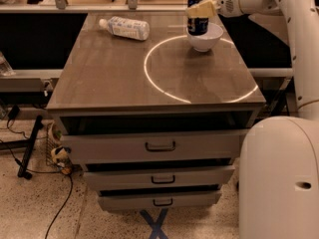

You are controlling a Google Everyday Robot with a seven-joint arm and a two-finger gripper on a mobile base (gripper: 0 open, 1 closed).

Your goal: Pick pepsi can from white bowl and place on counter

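The pepsi can [198,26] is blue with a silver top and stands upright. Its lower end is still inside the rim of the white bowl [210,41]. The bowl sits at the far right of the counter [114,73], on the edge of the thin white circle [147,75]. My gripper [201,8] reaches in from the right. Its pale fingers are closed around the can's upper half.
A clear plastic bottle [124,28] lies on its side at the far left of the counter. Below the top are three drawers [159,146], slightly pulled out. My white base [279,183] stands at the right front corner. Cables lie on the floor to the left.
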